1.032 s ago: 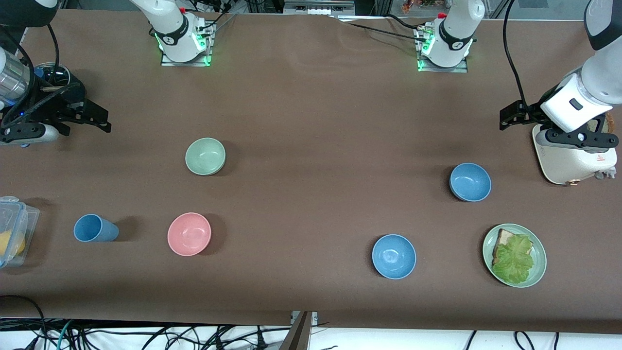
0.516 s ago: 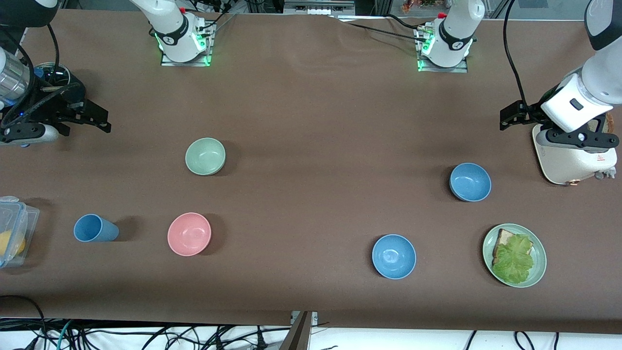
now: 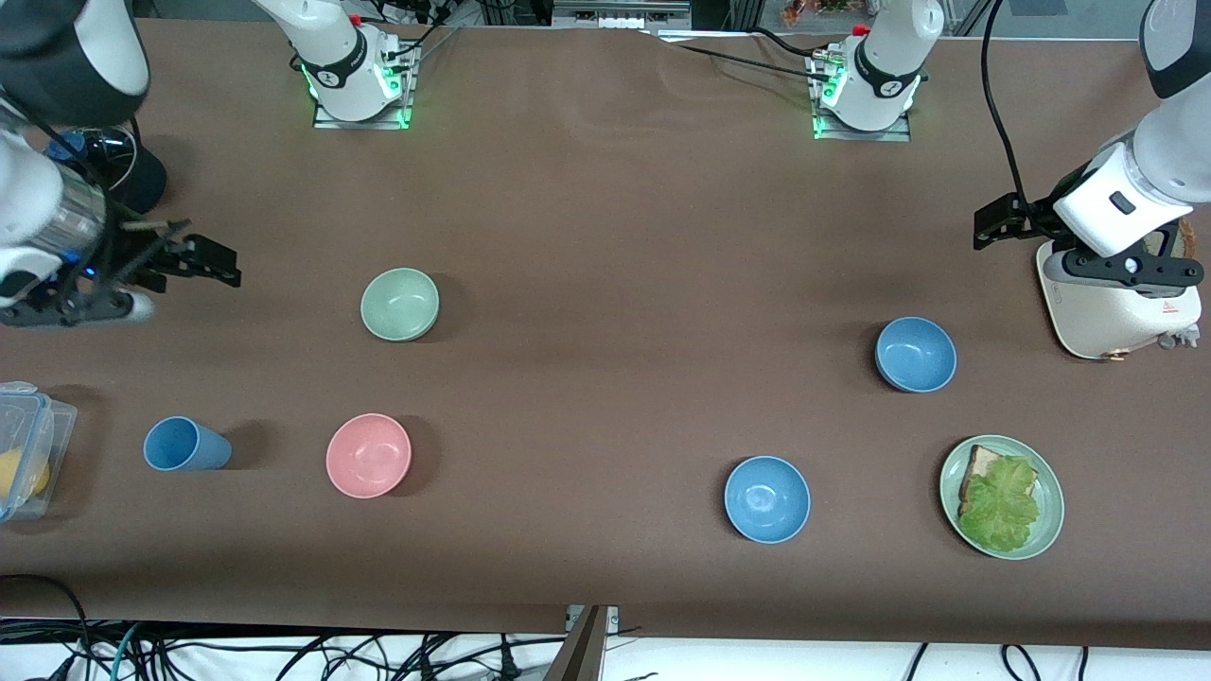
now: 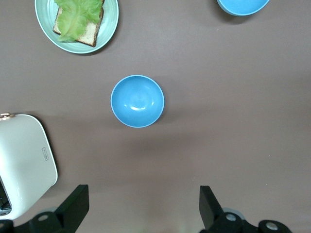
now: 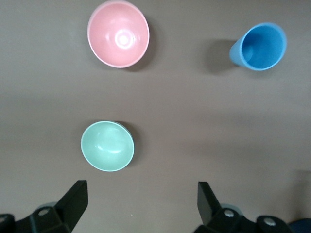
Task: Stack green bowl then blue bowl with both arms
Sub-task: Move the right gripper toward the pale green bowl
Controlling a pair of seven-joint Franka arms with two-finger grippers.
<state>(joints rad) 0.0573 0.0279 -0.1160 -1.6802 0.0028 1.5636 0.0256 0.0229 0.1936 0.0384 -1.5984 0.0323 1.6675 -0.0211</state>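
The pale green bowl [image 3: 399, 304] sits upright on the brown table, toward the right arm's end; it also shows in the right wrist view [image 5: 107, 145]. The muted blue bowl [image 3: 915, 354] sits toward the left arm's end and shows in the left wrist view [image 4: 137, 101]. My right gripper [image 3: 216, 263] is open and empty in the air, beside the green bowl on the right arm's side; its jaws [image 5: 141, 191] stand wide apart. My left gripper [image 3: 989, 227] is open and empty, above the table beside the toaster [image 3: 1116, 303]; its own view [image 4: 143, 194] shows the gap.
A brighter sky-blue bowl [image 3: 766, 498] and a green plate [image 3: 1048, 530] with bread and lettuce lie nearer the front camera than the muted blue bowl. A pink bowl [image 3: 368, 455], a blue cup [image 3: 184, 445] and a clear box [image 3: 38, 445] lie nearer than the green bowl.
My right arm has swung its gripper toward the green bowl. The left arm and all the bowls have stayed put.
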